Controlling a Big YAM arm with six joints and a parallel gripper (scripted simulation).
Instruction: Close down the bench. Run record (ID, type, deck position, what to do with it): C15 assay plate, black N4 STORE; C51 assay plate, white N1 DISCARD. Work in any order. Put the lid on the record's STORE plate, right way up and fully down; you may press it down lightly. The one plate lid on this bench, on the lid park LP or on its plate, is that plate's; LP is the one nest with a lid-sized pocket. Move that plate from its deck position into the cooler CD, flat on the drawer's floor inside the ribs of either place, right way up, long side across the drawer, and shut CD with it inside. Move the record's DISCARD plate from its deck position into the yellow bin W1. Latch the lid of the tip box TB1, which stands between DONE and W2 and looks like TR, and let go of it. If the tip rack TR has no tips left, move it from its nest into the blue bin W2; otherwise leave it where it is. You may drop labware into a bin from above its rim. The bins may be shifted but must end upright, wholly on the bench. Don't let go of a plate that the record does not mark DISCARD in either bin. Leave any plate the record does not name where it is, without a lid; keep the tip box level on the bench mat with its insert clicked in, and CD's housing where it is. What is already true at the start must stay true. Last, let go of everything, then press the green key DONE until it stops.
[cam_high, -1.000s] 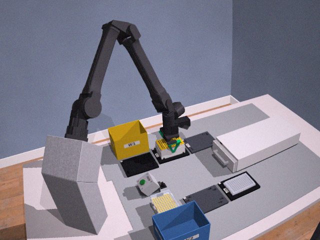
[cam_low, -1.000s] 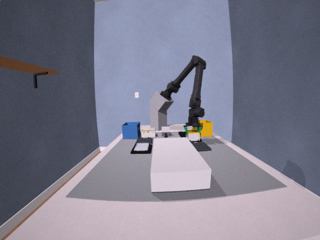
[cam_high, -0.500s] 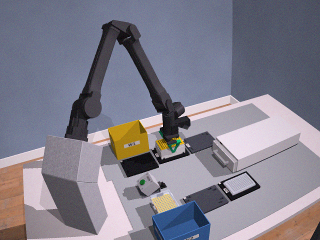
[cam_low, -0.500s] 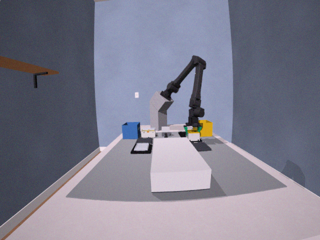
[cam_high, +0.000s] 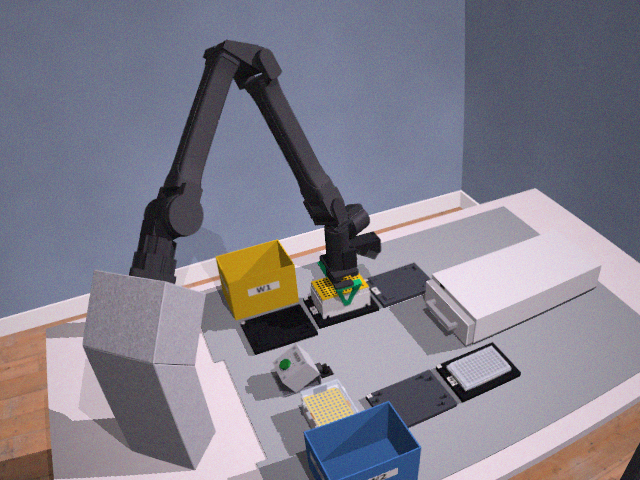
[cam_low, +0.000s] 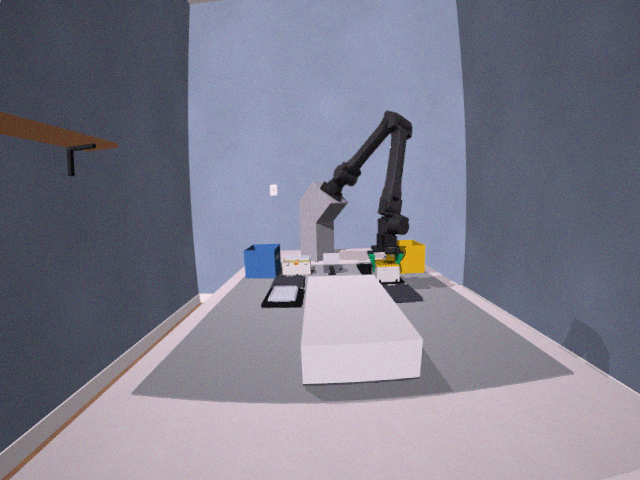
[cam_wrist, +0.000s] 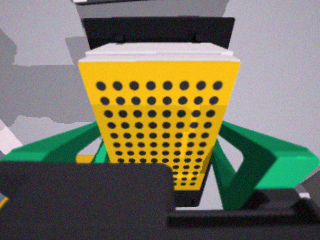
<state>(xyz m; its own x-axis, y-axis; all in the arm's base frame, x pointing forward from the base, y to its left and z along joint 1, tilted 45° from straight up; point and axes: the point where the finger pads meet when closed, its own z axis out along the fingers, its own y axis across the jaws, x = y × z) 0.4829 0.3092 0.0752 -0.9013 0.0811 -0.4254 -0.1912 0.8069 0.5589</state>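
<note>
pincer (cam_high: 343, 285) is clamped across the tip rack (cam_high: 338, 296), green fingers hugging both sides. rack's yellow top shows only empty holes, sitting beside the yellow bin (cam_high: 256, 279).
</note>
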